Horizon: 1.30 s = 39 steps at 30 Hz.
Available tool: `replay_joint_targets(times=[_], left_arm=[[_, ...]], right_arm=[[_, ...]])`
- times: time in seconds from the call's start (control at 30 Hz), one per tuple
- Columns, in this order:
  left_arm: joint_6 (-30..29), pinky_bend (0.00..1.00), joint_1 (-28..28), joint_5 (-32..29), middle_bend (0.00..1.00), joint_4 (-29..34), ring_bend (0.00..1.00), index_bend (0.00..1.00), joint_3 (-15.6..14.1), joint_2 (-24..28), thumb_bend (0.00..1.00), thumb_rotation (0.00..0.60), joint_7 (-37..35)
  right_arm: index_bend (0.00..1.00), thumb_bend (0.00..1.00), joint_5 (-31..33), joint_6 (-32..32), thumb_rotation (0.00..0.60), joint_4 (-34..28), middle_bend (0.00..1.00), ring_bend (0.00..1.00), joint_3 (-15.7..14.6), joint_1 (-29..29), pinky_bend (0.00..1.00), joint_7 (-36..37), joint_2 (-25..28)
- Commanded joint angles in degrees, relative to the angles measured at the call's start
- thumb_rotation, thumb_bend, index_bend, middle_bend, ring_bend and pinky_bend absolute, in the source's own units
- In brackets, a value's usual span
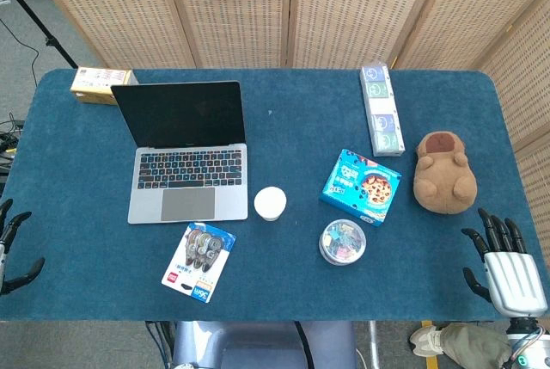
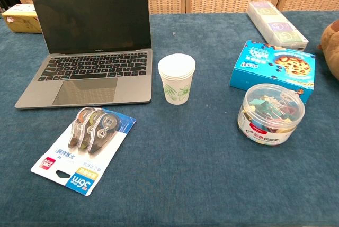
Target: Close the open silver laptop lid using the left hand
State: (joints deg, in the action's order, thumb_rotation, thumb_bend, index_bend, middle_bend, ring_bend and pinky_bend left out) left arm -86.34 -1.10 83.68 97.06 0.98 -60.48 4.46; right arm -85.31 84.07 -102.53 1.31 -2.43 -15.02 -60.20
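At the tabletop's near left edge the left hand shows dark fingers, spread and empty. The laptop stands open, far left. The right hand hovers near right, fingers spread, empty.

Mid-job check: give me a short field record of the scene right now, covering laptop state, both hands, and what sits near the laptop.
laptop: silver laptop, lid upright and open, dark screen, untouched
left hand: black-fingered left hand at the table's near-left edge, fingers apart, holding nothing, well apart from the laptop
right hand: silver-backed right hand at the near-right corner, fingers apart, holding nothing
beside laptop: stack of white paper cups just off its right front corner
in front of laptop: pack of correction tapes
behind laptop: yellow cardboard box
task status: not yet begun
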Motion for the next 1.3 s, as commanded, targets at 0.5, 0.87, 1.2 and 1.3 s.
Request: replay_joint_targets(times=[0.5,0.87,1.2,1.3], left_arm=[[13.2,0.08,-14.0,-3.9,0.00,-3.5,0.08,0.19,10.4,3.8,0.26,0.547,-9.7],[26.9,0.09,-27.5,-5.4,0.04,-17.2,0.10,0.21,16.1,0.8,0.25,0.590,-19.1],[38.3,0.10,-36.4,-4.5,0.05,-28.7,0.11,0.22,16.6,-3.5,0.24,0.600,-34.5],[41.8,0.10,-38.6,-4.5,0.05,-31.0,0.11,0.22,16.5,-4.2,0.23,0.600,-40.0]], right_arm=[[0.22,0.35,0.9,-1.1,0.600,-0.2,0.00,0.00,0.0,-0.2,0.00,0.3,0.2],[0.22,0.35,1.0,-2.0,0.600,-0.2,0.00,0.00,-0.2,-0.5,0.00,0.3,0.0],[0.22,0.35,1.9,-2.2,0.600,-0.1,0.00,0.00,0.1,-0.6,0.00,1.5,0.6],[0.22,0.35,2.2,-2.6,0.600,0.0,0.00,0.00,0.1,-0.7,0.00,1.8,0.7]])
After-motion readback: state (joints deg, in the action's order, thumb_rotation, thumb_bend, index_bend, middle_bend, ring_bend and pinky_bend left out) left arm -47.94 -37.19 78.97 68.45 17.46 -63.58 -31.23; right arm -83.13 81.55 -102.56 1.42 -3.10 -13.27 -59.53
